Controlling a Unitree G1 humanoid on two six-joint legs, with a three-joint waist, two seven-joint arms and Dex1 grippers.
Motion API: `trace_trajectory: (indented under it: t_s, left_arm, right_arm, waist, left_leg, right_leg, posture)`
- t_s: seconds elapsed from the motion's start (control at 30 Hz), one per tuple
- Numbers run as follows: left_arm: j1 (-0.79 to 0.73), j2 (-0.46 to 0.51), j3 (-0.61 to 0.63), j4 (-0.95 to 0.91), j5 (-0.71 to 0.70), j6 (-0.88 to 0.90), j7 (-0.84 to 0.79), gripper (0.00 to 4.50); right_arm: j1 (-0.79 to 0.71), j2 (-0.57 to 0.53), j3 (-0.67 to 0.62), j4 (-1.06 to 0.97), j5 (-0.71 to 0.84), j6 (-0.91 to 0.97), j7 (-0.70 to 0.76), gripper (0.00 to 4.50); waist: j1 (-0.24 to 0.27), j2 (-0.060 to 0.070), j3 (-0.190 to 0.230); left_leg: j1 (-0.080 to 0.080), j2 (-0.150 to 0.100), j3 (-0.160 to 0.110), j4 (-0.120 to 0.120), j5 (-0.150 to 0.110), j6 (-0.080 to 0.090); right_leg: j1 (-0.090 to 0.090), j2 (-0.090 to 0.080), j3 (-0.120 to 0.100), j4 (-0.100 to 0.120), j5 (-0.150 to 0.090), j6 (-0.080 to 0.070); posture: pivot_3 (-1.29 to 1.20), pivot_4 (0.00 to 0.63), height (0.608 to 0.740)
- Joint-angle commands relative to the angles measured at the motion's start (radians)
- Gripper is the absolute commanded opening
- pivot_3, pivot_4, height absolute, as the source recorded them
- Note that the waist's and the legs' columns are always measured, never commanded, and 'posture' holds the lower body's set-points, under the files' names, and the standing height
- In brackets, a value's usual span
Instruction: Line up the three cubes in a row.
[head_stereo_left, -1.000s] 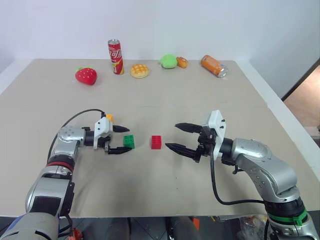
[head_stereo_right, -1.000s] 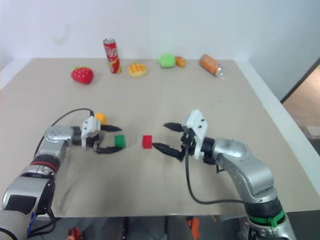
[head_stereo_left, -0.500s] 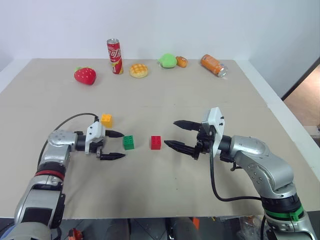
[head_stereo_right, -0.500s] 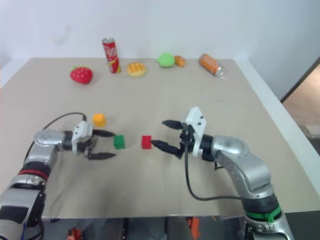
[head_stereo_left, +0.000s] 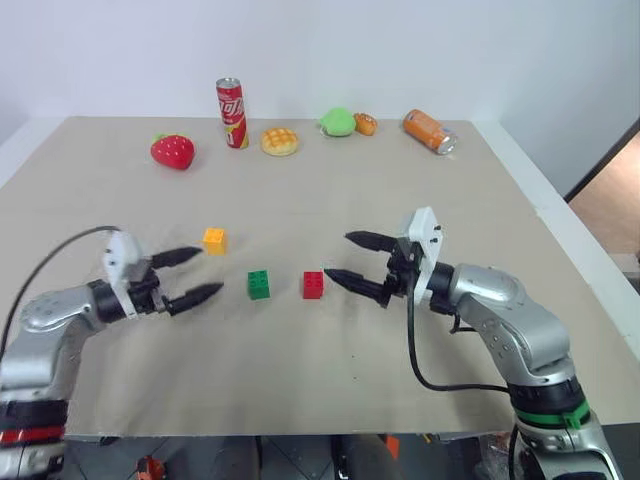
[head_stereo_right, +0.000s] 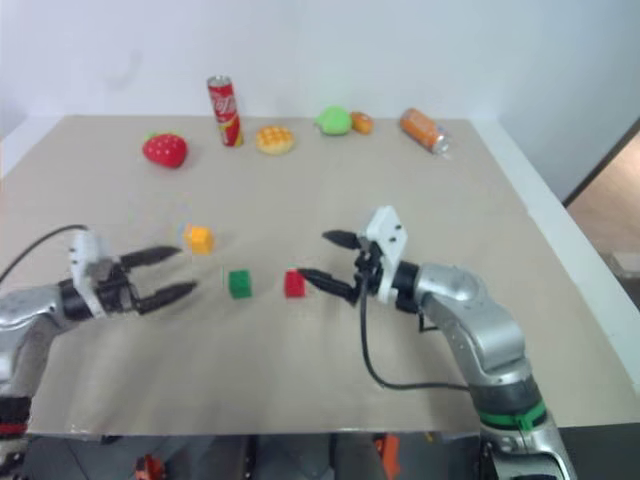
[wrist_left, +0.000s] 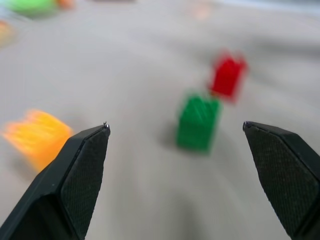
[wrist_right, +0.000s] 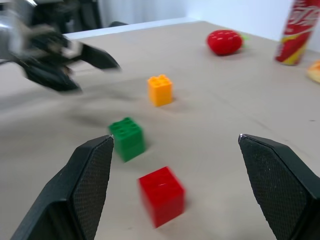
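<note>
Three small studded cubes lie on the beige table (head_stereo_left: 300, 400). The green cube (head_stereo_left: 259, 284) and the red cube (head_stereo_left: 313, 285) sit side by side with a small gap. The orange-yellow cube (head_stereo_left: 214, 240) lies apart, farther back and to the left of the green one. My left gripper (head_stereo_left: 208, 271) hovers open and empty left of the green cube, pointing at it, its far finger close to the orange-yellow cube. My right gripper (head_stereo_left: 337, 255) is open and empty just right of the red cube (wrist_right: 161, 195), with its near fingertip close beside it.
Along the table's far edge stand an upright red soda can (head_stereo_left: 231, 112), a strawberry toy (head_stereo_left: 172, 151), a yellow bun toy (head_stereo_left: 279, 141), a green toy (head_stereo_left: 338, 122) with a small orange one (head_stereo_left: 365, 124), and an orange can (head_stereo_left: 428, 131) lying down.
My left gripper has drawn back to the left, away from the green cube, which stays on the table. My right gripper has crept slightly closer to the red cube.
</note>
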Motion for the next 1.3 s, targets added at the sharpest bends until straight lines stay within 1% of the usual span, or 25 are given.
trace_trajectory:
  t_s: [0.03, 0.13, 0.23, 0.33, 0.43, 0.6, 0.83, 1.03, 1.3]
  left_arm:
    - [0.087, -0.023, 0.122, -0.124, -0.088, 0.102, 0.152, 4.43]
    - [0.106, -0.057, 0.112, -0.154, -0.044, 0.103, 0.266, 4.43]
    - [0.062, -0.099, 0.032, -0.147, 0.037, 0.118, 0.392, 4.43]
    - [0.024, -0.141, -0.044, -0.143, 0.101, 0.134, 0.48, 4.43]
    - [-0.001, -0.18, -0.107, -0.135, 0.134, 0.167, 0.538, 4.43]
    - [-0.045, -0.204, -0.154, -0.081, 0.174, 0.174, 0.574, 4.43]
    - [-0.132, -0.213, -0.148, 0.028, 0.234, 0.165, 0.65, 4.43]
    - [-0.154, -0.218, -0.168, 0.067, 0.253, 0.16, 0.644, 4.43]
    - [-0.244, -0.245, -0.204, 0.174, 0.292, 0.131, 0.642, 4.43]
  right_arm:
    - [-0.032, 0.002, -0.026, 0.016, -0.007, -0.039, 0.004, 4.14]
    - [-0.064, 0.013, -0.017, 0.064, -0.031, -0.073, 0.001, 4.14]
    - [-0.11, 0.043, -0.014, 0.125, -0.062, -0.104, -0.025, 4.14]
    - [-0.135, 0.067, -0.01, 0.149, -0.079, -0.117, -0.038, 4.14]
    - [-0.132, 0.078, 0.002, 0.14, -0.088, -0.118, -0.034, 4.14]
    - [-0.093, 0.051, 0.023, 0.096, -0.094, -0.111, 0.001, 4.14]
    - [-0.081, 0.039, 0.012, 0.074, -0.087, -0.104, 0.014, 4.14]
    - [-0.068, 0.042, 0.005, 0.054, -0.085, -0.102, 0.009, 4.14]
    - [-0.051, 0.04, -0.006, 0.025, -0.074, -0.089, 0.007, 4.14]
  waist:
    - [0.0, 0.0, 0.0]
    - [0.001, 0.0, 0.0]
    - [0.005, 0.0, 0.0]
    - [0.005, 0.0, 0.0]
    - [0.003, 0.0, 0.0]
    - [0.002, 0.0, 0.0]
    - [0.001, 0.0, 0.0]
    - [0.002, 0.0, 0.0]
    - [0.003, 0.0, 0.0]
  left_leg:
    - [0.0, 0.0, 0.0, 0.0, 0.0, 0.0]
    - [0.0, 0.0, 0.0, 0.0, 0.0, 0.0]
    - [0.0, 0.0, 0.0, 0.001, 0.0, 0.0]
    - [0.0, -0.001, 0.0, 0.002, 0.0, -0.001]
    - [0.0, -0.001, 0.0, 0.001, 0.0, -0.001]
    - [-0.001, 0.0, -0.001, -0.001, 0.0, -0.001]
    - [-0.001, 0.0, -0.001, 0.0, 0.0, -0.001]
    - [-0.001, 0.0, -0.001, 0.0, 0.0, -0.001]
    - [-0.001, 0.0, -0.001, 0.0, 0.0, -0.001]
  right_leg:
    - [0.0, 0.0, 0.0, 0.0, 0.0, 0.0]
    - [0.0, 0.0, 0.0, 0.0, 0.0, 0.0]
    - [0.0, 0.0, 0.0, 0.0, 0.001, -0.001]
    - [0.001, 0.0, 0.0, 0.0, 0.001, -0.001]
    - [0.001, 0.0, 0.0, 0.0, 0.001, -0.001]
    - [0.0, 0.002, 0.001, 0.0, -0.001, 0.001]
    - [0.001, 0.002, 0.001, 0.0, -0.001, 0.0]
    - [0.0, 0.002, 0.001, 0.0, -0.001, 0.001]
    - [0.001, 0.002, 0.001, 0.0, 0.0, 0.001]
  posture:
    - [0.0, 0.15, 0.74]
    - [0.0, 0.15, 0.74]
    - [0.0, 0.15, 0.74]
    - [0.0, 0.15, 0.74]
    - [0.0, 0.15, 0.74]
    - [0.0, 0.15, 0.74]
    - [0.0, 0.15, 0.74]
    - [0.0, 0.15, 0.74]
    - [0.0, 0.15, 0.74]
